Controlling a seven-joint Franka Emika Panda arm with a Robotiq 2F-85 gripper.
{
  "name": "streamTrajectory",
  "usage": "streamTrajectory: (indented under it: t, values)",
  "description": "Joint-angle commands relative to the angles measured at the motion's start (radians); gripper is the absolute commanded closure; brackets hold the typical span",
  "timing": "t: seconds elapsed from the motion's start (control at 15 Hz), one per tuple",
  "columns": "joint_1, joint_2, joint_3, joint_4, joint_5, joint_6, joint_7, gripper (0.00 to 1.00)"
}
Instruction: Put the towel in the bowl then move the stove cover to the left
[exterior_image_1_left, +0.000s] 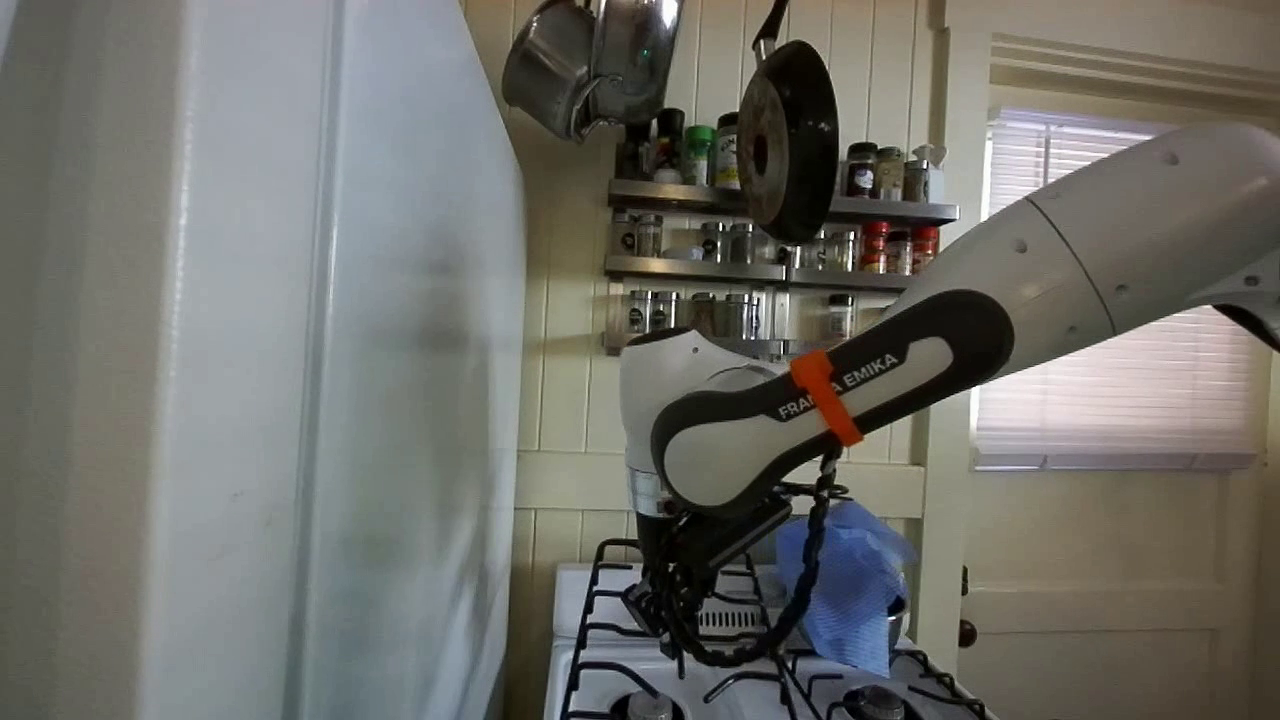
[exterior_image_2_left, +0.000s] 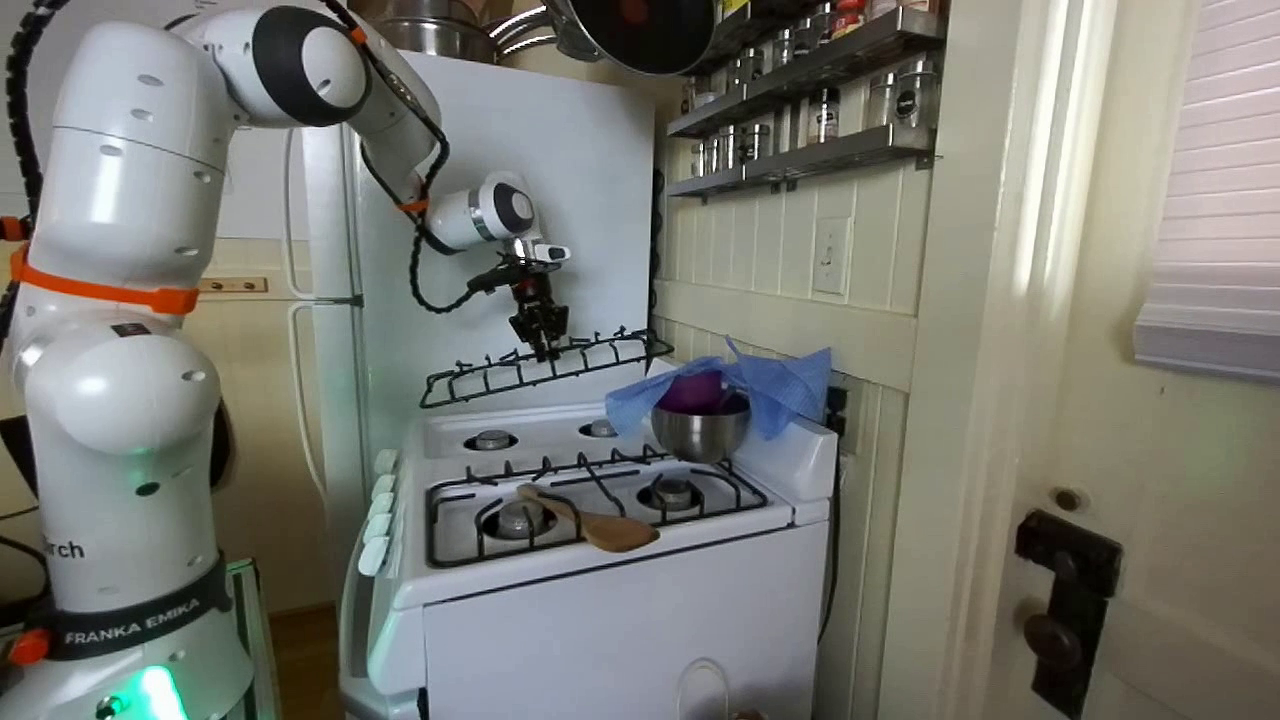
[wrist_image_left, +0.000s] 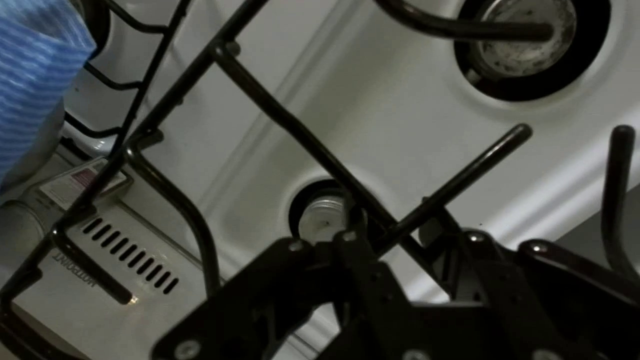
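The stove cover, a black wire grate (wrist_image_left: 285, 117), is raised over the far half of the stove and tilted in an exterior view. My gripper (exterior_image_2_left: 543, 345) hangs above it, pointing down. In the wrist view the gripper (wrist_image_left: 392, 220) has its jaws closed around crossing bars of the grate; the exact contact is dark. The light-blue towel (exterior_image_2_left: 790, 390) drapes over the steel pot, around the small purple bowl (exterior_image_2_left: 692, 392) that sits in the pot. At the wrist view's left edge part of the towel (wrist_image_left: 40, 85) shows; the bowl is hidden there.
The steel pot (exterior_image_2_left: 700, 435) stands at the back of the near grate (exterior_image_2_left: 440, 530). A wooden spoon (exterior_image_2_left: 605, 528) lies across that grate. A tall white fridge (exterior_image_2_left: 530, 150) flanks the stove's far side. Pans hang above, including a dark frying pan (exterior_image_1_left: 815, 140), before spice shelves (exterior_image_1_left: 690, 268).
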Motion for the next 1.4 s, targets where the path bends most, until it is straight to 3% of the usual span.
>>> streamTrajectory:
  t: [0.0, 0.8, 1.33]
  values:
    - [0.031, 0.048, -0.026, 0.055, -0.010, 0.046, -0.001, 0.92]
    - [0.053, 0.148, -0.062, 0.087, 0.007, 0.042, -0.058, 0.92]
    - [0.065, 0.120, -0.074, -0.016, -0.008, 0.202, -0.057, 0.92]
